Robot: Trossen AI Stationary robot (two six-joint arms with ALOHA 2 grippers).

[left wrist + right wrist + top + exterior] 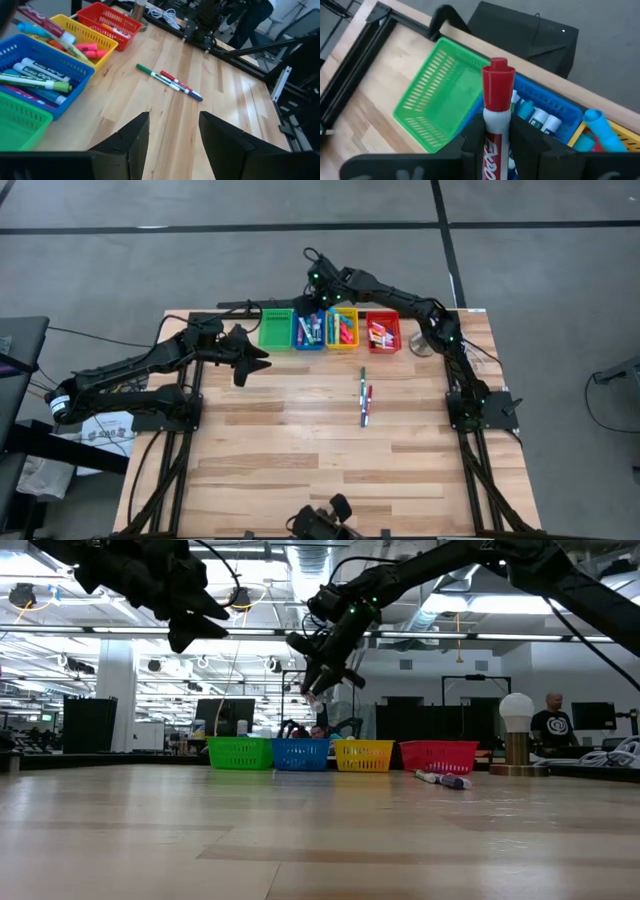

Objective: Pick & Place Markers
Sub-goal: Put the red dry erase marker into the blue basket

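My right gripper (318,298) hangs over the far row of bins, shut on a white marker with a red cap (498,87). Below it stand the green bin (437,95), with nothing in it, and the blue bin (545,117), which holds several markers. My left gripper (255,356) hovers open near the green bin (275,328), its fingers (127,140) holding nothing. A green marker (152,74), a red marker (172,79) and a blue marker (192,93) lie flat on the wood right of centre. My right gripper pinches the marker's white barrel (492,145) between its two fingers, just behind the red cap. The marker lies along the fingers, and its capped end sticks out past the fingertips. The fingers slant downward, and the marker is lifted clear above the bins.
The yellow bin (342,328) and the red bin (382,330) also hold markers. A round-based lamp (425,342) stands right of the red bin. A camera mount (325,522) sits at the near edge. A person (552,725) is in the room beyond the table.
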